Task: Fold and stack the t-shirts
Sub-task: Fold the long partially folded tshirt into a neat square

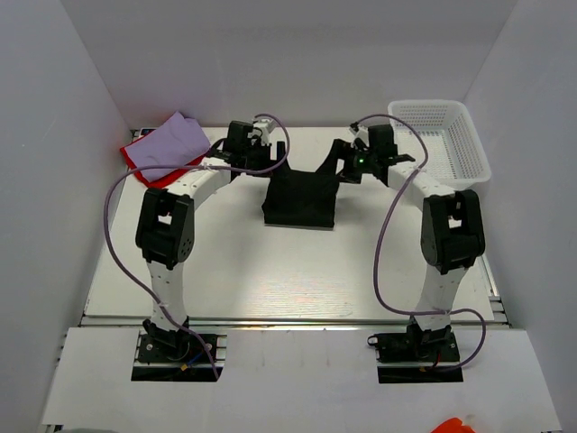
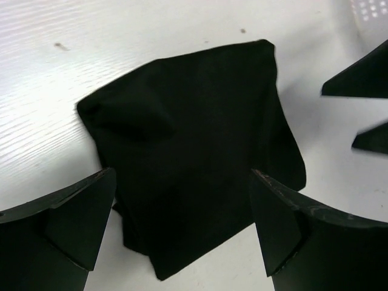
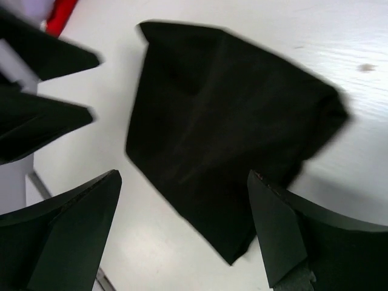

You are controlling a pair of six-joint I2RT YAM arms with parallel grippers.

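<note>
Now the folded black cloth t-shirt point(image 1: 302, 200) lies between left gripper point(image 2: 182, 225) and right gripper point(image 3: 182, 233), both spread empty, the lavender cloth shirt point(image 1: 171, 144) far left.

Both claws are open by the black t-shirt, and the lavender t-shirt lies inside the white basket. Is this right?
No. The lavender t-shirt lies on the red t-shirt in the far left corner, not inside the white basket; the top view shows it.

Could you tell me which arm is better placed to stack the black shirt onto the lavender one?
Left, probably: the left gripper hangs open between the black shirt and the lavender shirt; the right gripper is farther off.
</note>
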